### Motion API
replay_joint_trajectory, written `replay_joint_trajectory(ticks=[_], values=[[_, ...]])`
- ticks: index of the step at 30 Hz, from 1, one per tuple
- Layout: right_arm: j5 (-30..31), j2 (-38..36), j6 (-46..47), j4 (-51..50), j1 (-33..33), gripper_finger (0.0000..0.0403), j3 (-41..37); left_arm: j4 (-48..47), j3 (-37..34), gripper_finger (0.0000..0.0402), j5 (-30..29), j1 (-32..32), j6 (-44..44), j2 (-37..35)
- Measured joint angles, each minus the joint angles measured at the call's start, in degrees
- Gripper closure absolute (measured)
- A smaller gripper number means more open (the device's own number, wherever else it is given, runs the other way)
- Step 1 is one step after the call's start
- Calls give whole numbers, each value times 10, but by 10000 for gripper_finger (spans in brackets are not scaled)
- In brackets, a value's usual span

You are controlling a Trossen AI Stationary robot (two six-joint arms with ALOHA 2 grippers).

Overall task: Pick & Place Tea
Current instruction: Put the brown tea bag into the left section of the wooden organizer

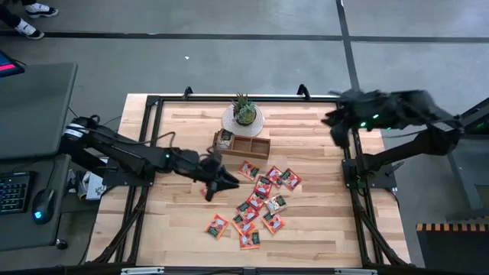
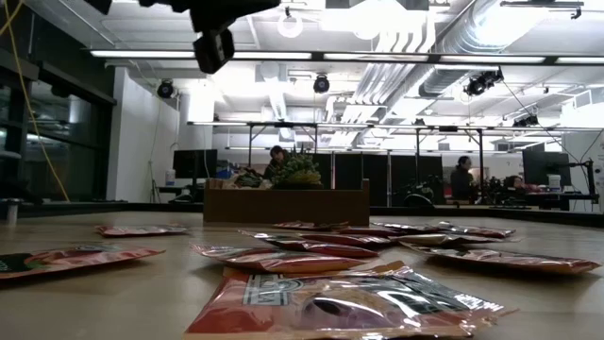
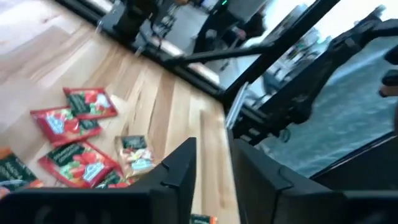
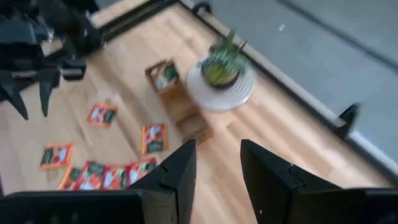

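Red-orange tea (image 1: 260,200) lies scattered on the surface (image 1: 321,229) below the tray (image 1: 243,145); left hand (image 1: 221,179), fingers parted and empty, hovers at the heap's edge, risking 2 overlapping sachets; right hand (image 4: 216,163) parted, moving.

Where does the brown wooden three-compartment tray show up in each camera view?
High view: brown wooden three-compartment tray just above centre, below the small potted green plant.
Low view: centre, across the table, plant behind it.
Left wrist view: not in it.
Right wrist view: upper middle, beside the plant.
Shared landmark: the plant.
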Motion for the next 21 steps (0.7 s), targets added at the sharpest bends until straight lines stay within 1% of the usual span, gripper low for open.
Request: replay_joint_trajectory(ticks=[4,6,8,14,18,21], values=[[-28,-28,30,59,0,281,-121,-47,61,350,-11,-13,1,54],[-43,-40,49,86,0,281,-178,-71,94,379,-8,-13,1,80],[-60,-54,69,116,0,281,-231,-90,124,395,2,-13,-1,107],[-111,-96,124,208,0,281,-366,-148,201,400,-1,-12,-13,187],[-136,-120,148,267,0,281,-438,-197,245,401,-14,-15,-12,243],[-158,-135,174,313,0,281,-484,-198,273,401,-13,-15,-13,290]])
